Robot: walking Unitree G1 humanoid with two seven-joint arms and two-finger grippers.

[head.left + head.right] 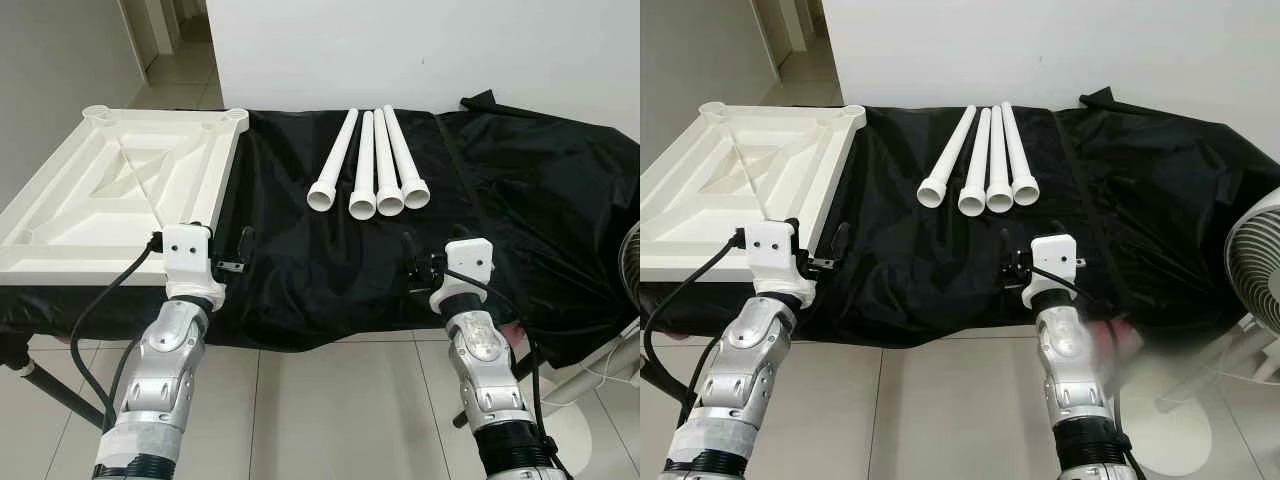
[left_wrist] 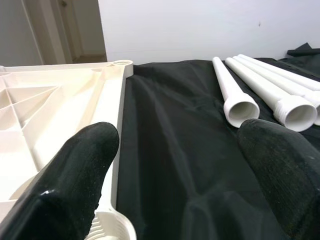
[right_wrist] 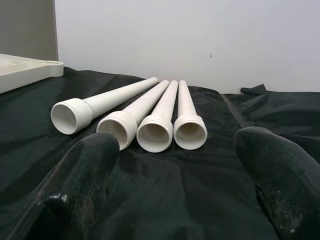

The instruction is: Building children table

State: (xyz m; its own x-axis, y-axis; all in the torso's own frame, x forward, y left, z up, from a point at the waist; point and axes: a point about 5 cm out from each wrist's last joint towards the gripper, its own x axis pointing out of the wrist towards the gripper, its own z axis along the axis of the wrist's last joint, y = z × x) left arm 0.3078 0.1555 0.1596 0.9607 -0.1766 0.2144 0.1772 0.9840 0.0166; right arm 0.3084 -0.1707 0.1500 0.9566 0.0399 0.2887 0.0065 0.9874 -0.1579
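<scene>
lying on a table (image 1: 300,300) draped in black cloth (image 1: 540,200) are the parts of the children's table: the white tabletop (image 1: 110,190), turned underside up with its ribs showing, sits at the left end, and four white legs (image 1: 370,165) lie side by side near the middle, their threaded open ends facing the robot. the leftmost leg splays a little away from the other three, which touch. the left gripper (image 2: 175,150) hovers at the tabletop's near right corner, its fingers (image 2: 80,170) spread wide and holding nothing. the right gripper (image 3: 175,160) hangs over the cloth just in front of the legs, fingers (image 3: 280,175) likewise apart and empty. a white fan (image 1: 1255,260) stands on the tiled floor (image 1: 330,410) to the right.
</scene>
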